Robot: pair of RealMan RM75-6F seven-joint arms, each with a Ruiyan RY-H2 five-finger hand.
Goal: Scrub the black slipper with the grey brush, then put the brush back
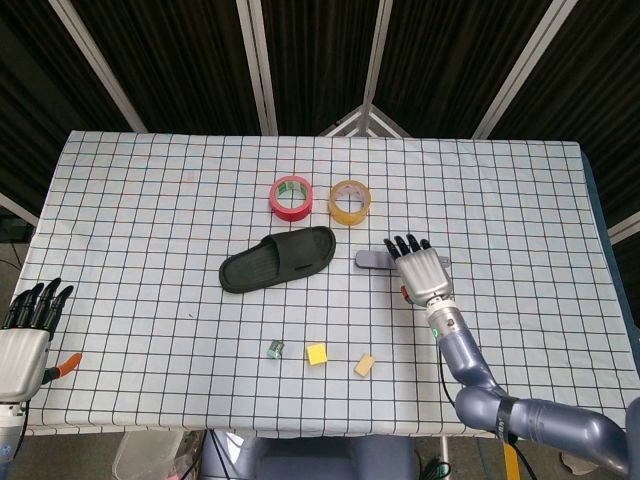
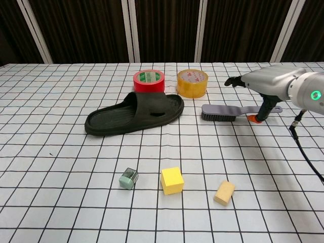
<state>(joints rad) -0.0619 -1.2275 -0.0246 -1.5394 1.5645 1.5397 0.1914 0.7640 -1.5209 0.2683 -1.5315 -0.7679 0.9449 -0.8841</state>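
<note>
The black slipper (image 1: 278,259) (image 2: 133,114) lies on its sole at the table's middle, toe toward the right. Right of it lies the grey brush (image 1: 372,260) (image 2: 223,111), bristles down, handle pointing right. My right hand (image 1: 419,270) (image 2: 263,83) hovers flat over the brush handle with fingers spread, holding nothing; in the head view it hides most of the handle. Its thumb tip reaches down beside the handle. My left hand (image 1: 26,335) hovers open at the table's near left corner, far from everything.
A red tape roll (image 1: 291,197) and a yellow tape roll (image 1: 350,201) stand behind the slipper. Nearer the front edge lie a small green-grey block (image 2: 128,178), a yellow cube (image 2: 171,180) and a tan block (image 2: 224,193).
</note>
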